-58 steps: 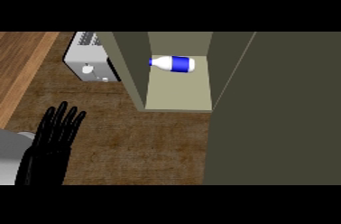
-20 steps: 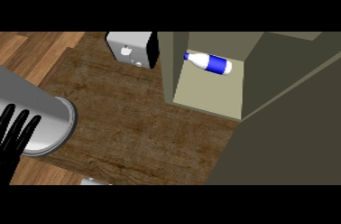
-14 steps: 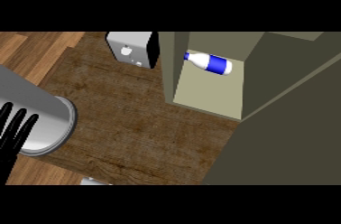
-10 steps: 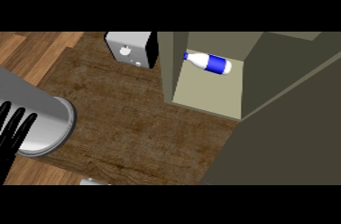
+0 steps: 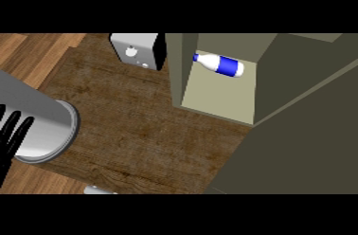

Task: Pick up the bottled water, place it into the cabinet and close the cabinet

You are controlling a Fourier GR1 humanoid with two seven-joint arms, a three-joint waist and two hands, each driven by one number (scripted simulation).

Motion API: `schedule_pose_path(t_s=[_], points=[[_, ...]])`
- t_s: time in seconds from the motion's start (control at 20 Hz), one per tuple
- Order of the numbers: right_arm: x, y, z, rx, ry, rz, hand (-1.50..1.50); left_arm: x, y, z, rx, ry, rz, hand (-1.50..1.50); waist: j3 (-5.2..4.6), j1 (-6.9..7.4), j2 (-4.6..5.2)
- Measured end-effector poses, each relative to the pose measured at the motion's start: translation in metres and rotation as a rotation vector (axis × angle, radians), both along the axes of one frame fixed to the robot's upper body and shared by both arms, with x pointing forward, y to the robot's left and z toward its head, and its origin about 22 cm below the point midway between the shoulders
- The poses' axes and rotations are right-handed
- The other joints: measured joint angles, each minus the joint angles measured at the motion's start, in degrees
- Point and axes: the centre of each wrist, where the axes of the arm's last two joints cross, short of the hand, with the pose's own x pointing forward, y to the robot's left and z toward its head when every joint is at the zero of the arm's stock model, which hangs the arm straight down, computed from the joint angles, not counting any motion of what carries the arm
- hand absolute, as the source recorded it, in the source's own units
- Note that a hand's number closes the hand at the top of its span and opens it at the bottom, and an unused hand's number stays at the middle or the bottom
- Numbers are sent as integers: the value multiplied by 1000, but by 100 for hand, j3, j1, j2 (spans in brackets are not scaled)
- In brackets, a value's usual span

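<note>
Since earlier, left hand (image 5: pixel 13 134) edged left, fingers straight; bottled water (image 5: pixel 219 65) lies in cabinet (image 5: pixel 217 94).

Kitchen, dark wood counter (image 5: pixel 147 125), olive cabinet (image 5: pixel 293 134) standing open, white toaster-like appliance (image 5: pixel 136 50) at the counter's back edge

The left hand (image 5: pixel 10 139) is cut off at the view's left edge.

Even, shadowless light falls over the dark wooden tabletop (image 5: pixel 140 125), while the cabinet (image 5: pixel 217 94) interior shows pale and its door is dim olive.
</note>
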Motion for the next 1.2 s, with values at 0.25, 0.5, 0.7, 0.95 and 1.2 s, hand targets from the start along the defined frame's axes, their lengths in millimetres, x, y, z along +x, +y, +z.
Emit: schedule_pose_path(t_s=[0.25,0.5,0.7,0.95,1.2], points=[[4,3,-7,60,60,53,150,3,-2,3,-1,-12,-27,-150,9,118,100],[12,8,-15,108,139,54,150,4,-2,3,0,-17,-40,-150,25,150,130],[27,17,-15,91,145,31,150,2,0,2,2,-9,-36,-150,33,110,97],[58,26,-10,-3,101,-12,150,2,1,0,0,2,-38,-150,37,94,36],[87,44,-1,-86,74,-37,150,0,3,-3,-7,11,-26,-150,55,38,-9]])
